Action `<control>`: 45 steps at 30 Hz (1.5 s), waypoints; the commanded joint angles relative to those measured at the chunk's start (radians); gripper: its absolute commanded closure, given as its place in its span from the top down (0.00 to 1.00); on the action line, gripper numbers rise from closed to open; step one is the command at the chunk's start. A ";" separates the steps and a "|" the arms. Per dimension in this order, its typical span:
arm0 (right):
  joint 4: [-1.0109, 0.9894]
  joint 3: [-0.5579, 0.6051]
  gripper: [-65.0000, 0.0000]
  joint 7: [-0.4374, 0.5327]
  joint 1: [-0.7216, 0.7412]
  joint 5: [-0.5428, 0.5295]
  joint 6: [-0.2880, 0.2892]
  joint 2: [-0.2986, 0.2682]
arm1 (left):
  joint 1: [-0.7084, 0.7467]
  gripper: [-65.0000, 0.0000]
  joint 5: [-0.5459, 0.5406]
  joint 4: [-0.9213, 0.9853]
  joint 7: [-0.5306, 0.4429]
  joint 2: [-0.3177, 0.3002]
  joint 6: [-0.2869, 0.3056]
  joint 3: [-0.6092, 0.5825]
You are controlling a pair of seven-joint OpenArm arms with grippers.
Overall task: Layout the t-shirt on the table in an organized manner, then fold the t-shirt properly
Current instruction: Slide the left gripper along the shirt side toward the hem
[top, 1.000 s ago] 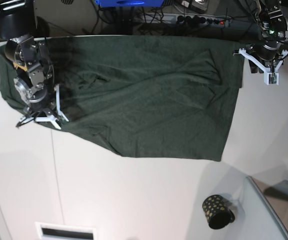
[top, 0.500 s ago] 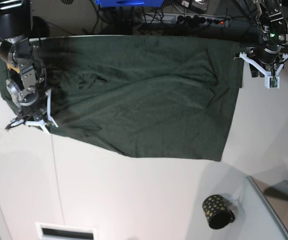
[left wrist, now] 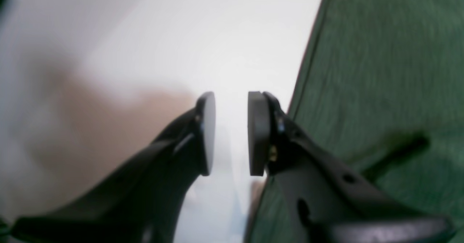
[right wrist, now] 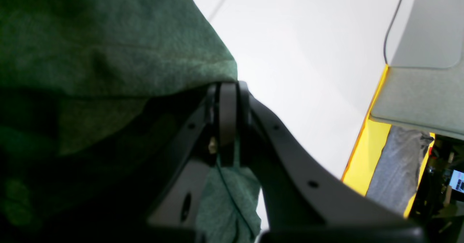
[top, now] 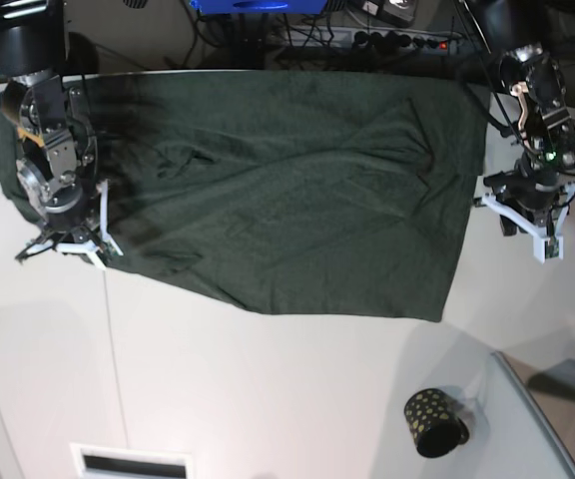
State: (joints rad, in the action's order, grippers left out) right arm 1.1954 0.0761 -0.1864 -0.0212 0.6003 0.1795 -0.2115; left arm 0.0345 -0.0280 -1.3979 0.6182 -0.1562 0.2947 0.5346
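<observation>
The dark green t-shirt (top: 287, 190) lay spread across the far half of the white table (top: 268, 389), so laying-out looked underway. At its sleeve-side edge the right gripper (right wrist: 227, 123) was clamped on a fold of its fabric; beside the opposite hem the left gripper (left wrist: 231, 134) stood slightly parted and empty. Next probably called for smoothing the wrinkles
</observation>
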 commanded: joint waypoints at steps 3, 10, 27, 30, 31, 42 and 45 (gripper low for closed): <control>0.016 -0.005 0.01 0.011 0.014 0.002 -0.011 -0.012 | -0.115 0.43 -0.014 0.117 0.021 -0.053 -0.002 -0.049; 0.024 -0.005 0.01 0.011 0.000 0.002 -0.010 -0.013 | -0.238 0.71 -0.016 0.309 -0.008 -0.059 -0.001 -0.140; 0.021 -0.006 0.01 0.011 -0.006 0.002 -0.010 -0.013 | -0.290 0.00 -0.016 0.530 -0.085 -0.030 -0.004 -0.187; 0.016 -0.006 0.01 0.011 -0.006 0.002 -0.010 -0.013 | -0.261 0.00 -0.016 0.477 -0.083 -0.030 -0.004 -0.189; 0.016 -0.006 0.01 0.011 -0.006 0.002 -0.010 -0.013 | -0.256 0.00 -0.016 0.455 -0.082 -0.030 -0.004 -0.187; 0.014 -0.002 0.01 0.011 -0.006 0.002 -0.011 -0.009 | -0.129 0.00 -0.005 0.055 0.131 -0.029 -0.004 -0.196; 0.014 -0.002 0.01 0.011 -0.006 0.002 -0.011 -0.009 | -0.109 0.00 -0.005 0.032 0.179 -0.029 -0.004 -0.198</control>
State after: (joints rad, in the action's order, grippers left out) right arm 1.1950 0.0765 -0.1871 -0.0425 0.5999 0.1795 -0.2119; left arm -0.0620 -0.0326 -1.3510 0.8097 -0.1741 0.2916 0.3367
